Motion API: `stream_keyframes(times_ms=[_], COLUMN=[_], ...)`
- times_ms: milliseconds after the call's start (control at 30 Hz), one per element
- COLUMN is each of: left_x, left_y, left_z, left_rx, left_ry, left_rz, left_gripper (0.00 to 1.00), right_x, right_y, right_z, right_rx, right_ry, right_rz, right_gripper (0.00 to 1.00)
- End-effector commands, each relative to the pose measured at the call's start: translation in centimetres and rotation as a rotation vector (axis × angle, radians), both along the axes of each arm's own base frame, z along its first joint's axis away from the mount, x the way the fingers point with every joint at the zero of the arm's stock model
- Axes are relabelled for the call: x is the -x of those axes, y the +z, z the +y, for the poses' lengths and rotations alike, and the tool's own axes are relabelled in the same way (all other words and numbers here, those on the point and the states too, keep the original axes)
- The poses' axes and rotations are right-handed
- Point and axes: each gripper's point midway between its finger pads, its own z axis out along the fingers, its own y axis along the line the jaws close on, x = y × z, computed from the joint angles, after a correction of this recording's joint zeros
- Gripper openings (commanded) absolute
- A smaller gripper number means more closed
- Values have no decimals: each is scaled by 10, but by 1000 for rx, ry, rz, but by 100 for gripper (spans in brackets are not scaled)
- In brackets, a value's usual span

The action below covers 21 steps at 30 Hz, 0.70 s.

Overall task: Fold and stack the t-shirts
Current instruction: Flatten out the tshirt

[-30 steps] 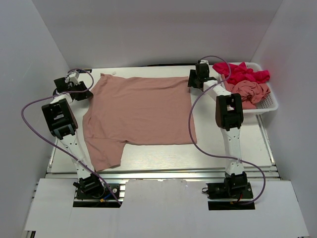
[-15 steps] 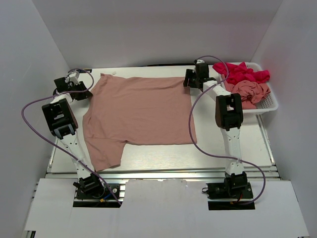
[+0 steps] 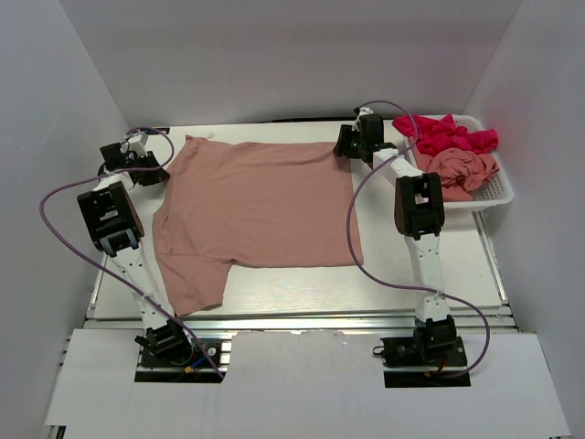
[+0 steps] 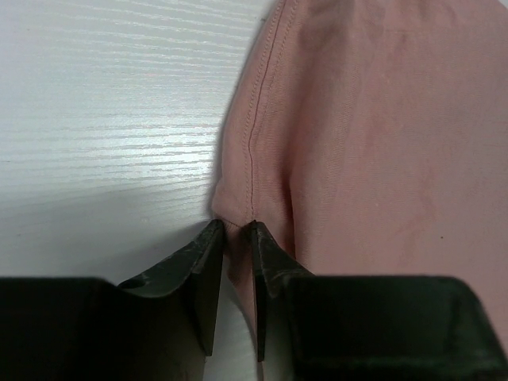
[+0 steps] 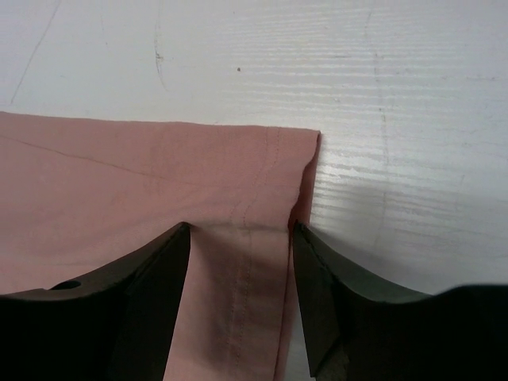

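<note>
**Q:** Where does the garment lie?

**A:** One salmon-pink t-shirt (image 3: 260, 201) is spread flat across the middle of the white table (image 3: 439, 265), with a short sleeve pointing toward the near-left corner. Two more shirts sit in the white mesh basket (image 3: 501, 194) at the far right: a magenta-red t-shirt (image 3: 448, 135) on top and toward the back, and a crumpled pink t-shirt (image 3: 462, 169) in front of it.

**Q:** What does the left arm show?

**A:** The left tool (image 4: 236, 230) is low on the table at the spread shirt's far-left edge. Its dark fingers are drawn close together, and a stitched fold of fabric lies in the narrow gap between them – it is closing on the shirt's edge.

**Q:** And the right arm?

**A:** The right tool (image 5: 242, 230) is at the shirt's far-right corner, just beside the basket. Its fingers stand wide apart – one over the cloth, the other at the side edge. The hemmed corner lies flat between them, so the tool is released and grips nothing.
</note>
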Motion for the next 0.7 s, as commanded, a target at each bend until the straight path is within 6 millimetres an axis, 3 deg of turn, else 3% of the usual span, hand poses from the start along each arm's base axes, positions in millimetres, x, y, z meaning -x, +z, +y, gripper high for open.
stream_keyframes(times_ms=[0,400,533,667], left_x=[2,5,6,6], left_y=[2,-7,-11,-14], left_z=[-11,-12,-12,-11], left_rx=[12,1,-4,-6], left_ry=[-41,-60,-63,-63], left_rz=[8,31,43,51], left_gripper=[31,19,0,0], right_x=[-16,-19,-19,-17], right_y=[19,15,16,20], right_z=[4,-4,-7,-8], right_rx=[-15,-7,3,-1], right_ry=[28,23,11,11], right_rz=[-74,-104,-118,-136], right_gripper=[59,33,10,0])
